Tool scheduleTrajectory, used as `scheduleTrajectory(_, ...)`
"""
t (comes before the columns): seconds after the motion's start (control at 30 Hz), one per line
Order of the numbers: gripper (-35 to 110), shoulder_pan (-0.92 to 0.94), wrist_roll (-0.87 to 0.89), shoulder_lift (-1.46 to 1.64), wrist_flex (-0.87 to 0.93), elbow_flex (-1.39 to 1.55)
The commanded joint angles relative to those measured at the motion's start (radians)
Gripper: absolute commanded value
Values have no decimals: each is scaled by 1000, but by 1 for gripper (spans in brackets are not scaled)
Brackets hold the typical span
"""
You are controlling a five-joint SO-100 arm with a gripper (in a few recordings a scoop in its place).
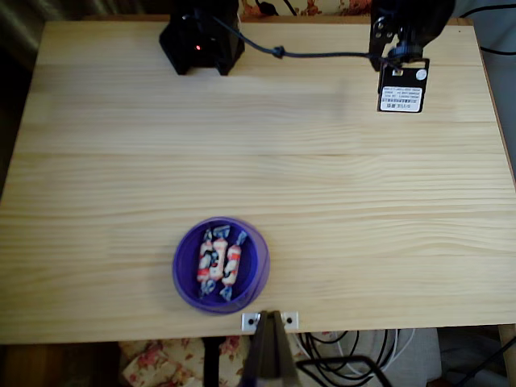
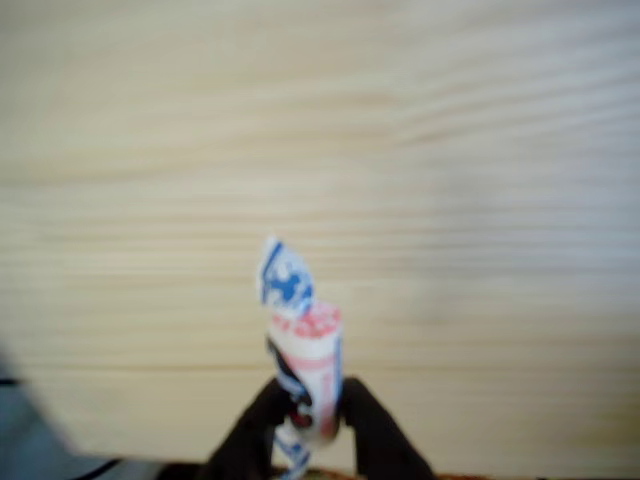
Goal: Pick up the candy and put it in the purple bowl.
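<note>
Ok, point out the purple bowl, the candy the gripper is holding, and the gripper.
purple bowl (image 1: 184,284), overhead view, on its left rim.
candy (image 2: 305,350), wrist view, on the striped middle of the wrapper.
gripper (image 2: 306,425), wrist view, between the two dark fingertips.

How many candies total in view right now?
4, maybe more hidden. Three lie side by side in the purple bowl: one candy left, one in the middle, another right. A fourth candy is pinched upright in the gripper, wrist view.

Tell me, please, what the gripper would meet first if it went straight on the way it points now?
Likely the bare wooden table: the gripper, shut on a candy, faces only blurred wood, so depth is unclear.
</note>
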Motion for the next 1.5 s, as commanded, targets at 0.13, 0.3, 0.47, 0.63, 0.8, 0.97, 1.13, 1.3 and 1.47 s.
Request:
scheduleTrajectory(0.13,0,196,-118,365,158,3)
scheduleTrajectory(0.3,0,419,-351,557,132,86)
scheduleTrajectory(0.47,0,652,-580,649,6,181)
scheduleTrajectory(0.63,-1,816,-712,670,-170,296)
scheduleTrajectory(0.8,-1,942,-807,614,-325,359)
scheduleTrajectory(0.97,-1,1045,-857,515,-440,356)
scheduleTrajectory(1.13,-1,1109,-881,356,-535,304)
scheduleTrajectory(1.3,-1,1144,-879,259,-589,285)
scheduleTrajectory(1.47,0,1163,-867,192,-626,279)
